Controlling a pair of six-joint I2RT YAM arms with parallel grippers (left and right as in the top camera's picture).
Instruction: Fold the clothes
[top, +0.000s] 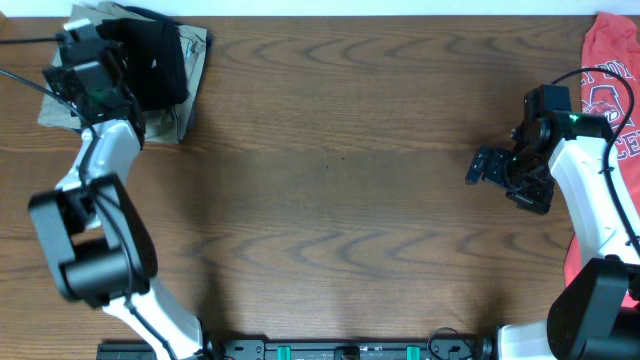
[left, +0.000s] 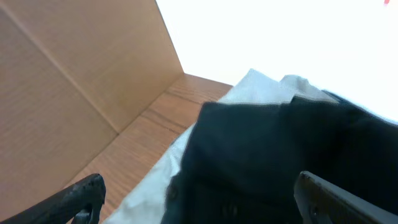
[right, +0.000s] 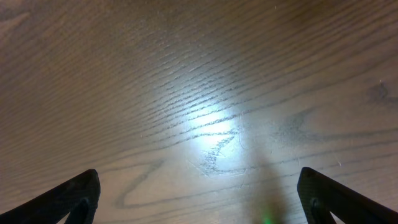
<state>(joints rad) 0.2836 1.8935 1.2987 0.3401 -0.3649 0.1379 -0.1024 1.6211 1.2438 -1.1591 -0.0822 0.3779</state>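
A folded black garment (top: 155, 60) lies on top of a pale grey-green garment (top: 190, 90) at the table's far left corner. My left gripper (top: 75, 75) is open and hovers over that pile; the left wrist view shows the black cloth (left: 280, 162) and the pale cloth (left: 155, 180) between its spread fingers (left: 199, 199), with nothing held. A red shirt with white print (top: 610, 70) lies along the right edge. My right gripper (top: 485, 165) is open and empty over bare wood (right: 199, 124), left of the red shirt.
The wooden table (top: 340, 180) stretches between the two arms. A cardboard-coloured wall (left: 81, 68) stands beside the pile in the left wrist view. The red shirt hangs down the right edge (top: 580, 265).
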